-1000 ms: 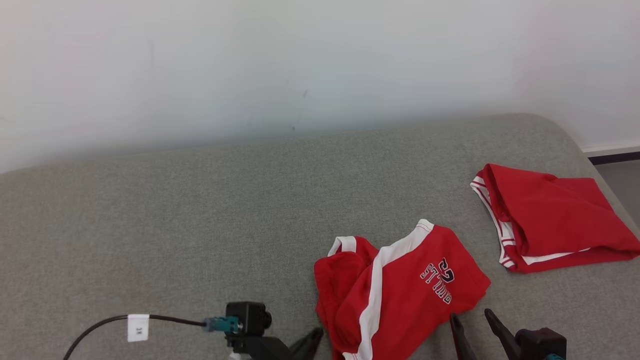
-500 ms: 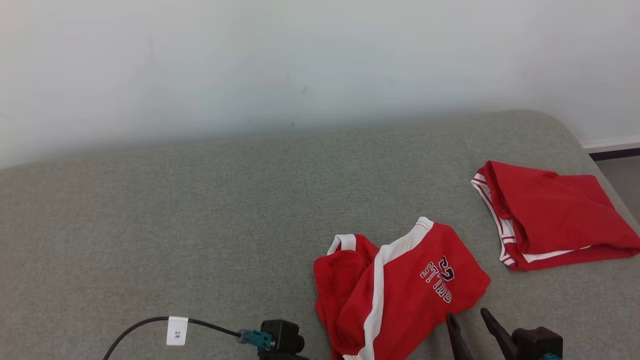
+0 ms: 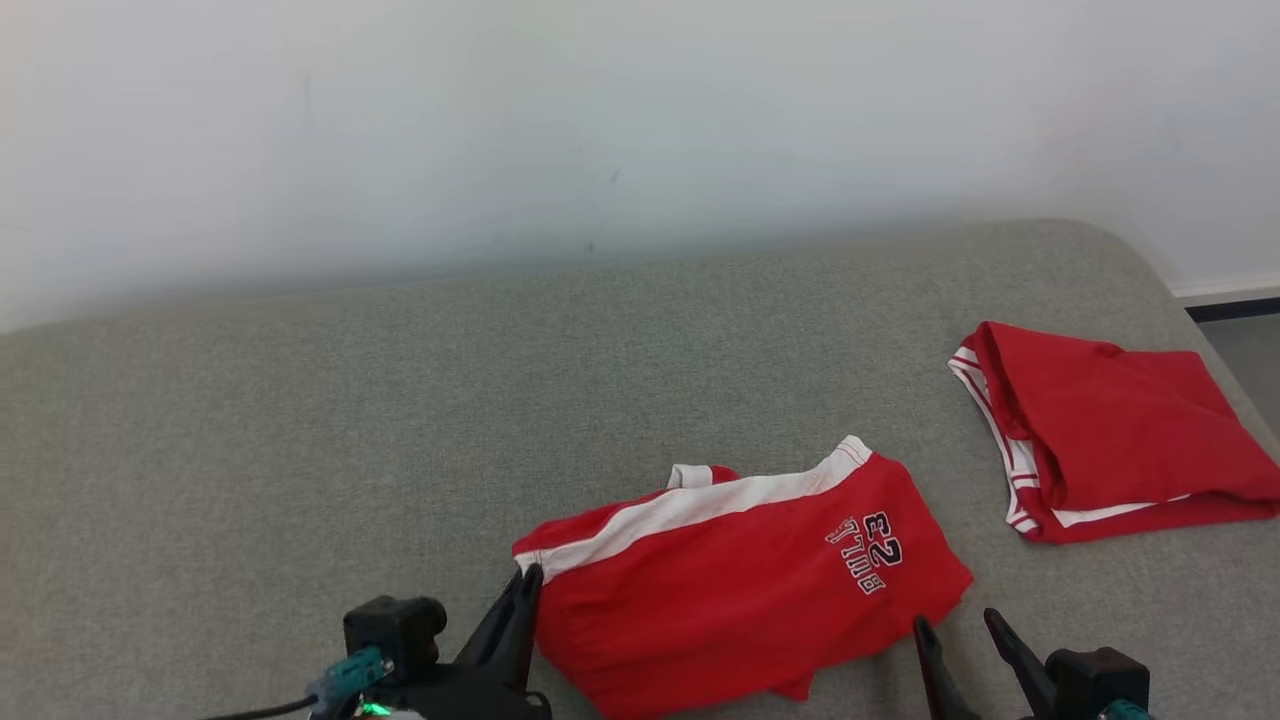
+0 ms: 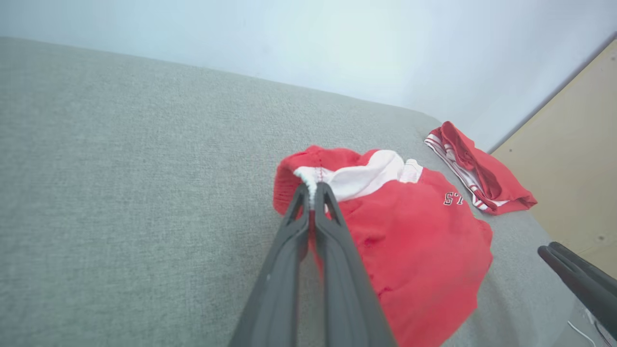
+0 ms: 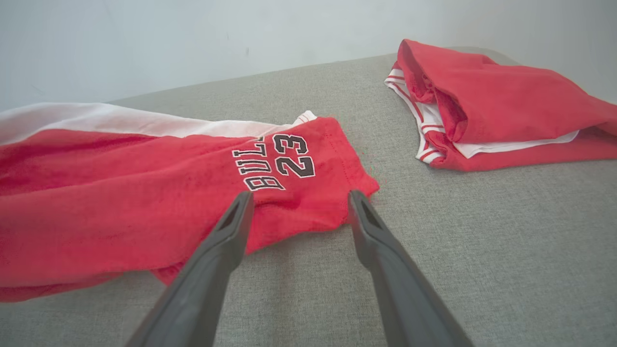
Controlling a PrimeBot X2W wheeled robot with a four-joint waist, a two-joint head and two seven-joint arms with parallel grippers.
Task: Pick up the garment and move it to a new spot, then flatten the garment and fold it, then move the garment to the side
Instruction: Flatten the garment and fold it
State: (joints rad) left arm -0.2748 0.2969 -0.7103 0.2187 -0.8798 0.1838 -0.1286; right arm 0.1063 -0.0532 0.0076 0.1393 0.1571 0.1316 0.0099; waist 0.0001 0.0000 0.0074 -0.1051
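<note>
Garment position, head view: the garment (image 3: 740,580), red shorts with a white band (image 3: 690,505) and dark lettering, lies spread on the near part of the grey cushion (image 3: 300,420), right of centre. The left gripper (image 3: 528,585) sits at the garment's far left corner, its jaws pressed together on the end of the white band. The right gripper (image 3: 955,622) stands just off the near right corner, jaws well apart and holding nothing. A second red garment (image 3: 1110,430) lies folded at far right, well apart from the first and close to the cushion's rounded right edge, beyond which a strip of floor (image 3: 1240,350) shows. The cushion's far edge meets a pale wall (image 3: 600,100). A broad stretch of grey fabric runs left and far of the garment. A cable (image 3: 250,712) with a teal plug trails from the left arm at the near edge. Left wrist view: both fingers are pinched tight on the white band's corner, with the cloth raised there in a small peak; the right gripper's fingers show at near right. Right wrist view: the fingers are spread wide, their tips at the garment's hem just below the lettering; contact with the cloth cannot be told.
</note>
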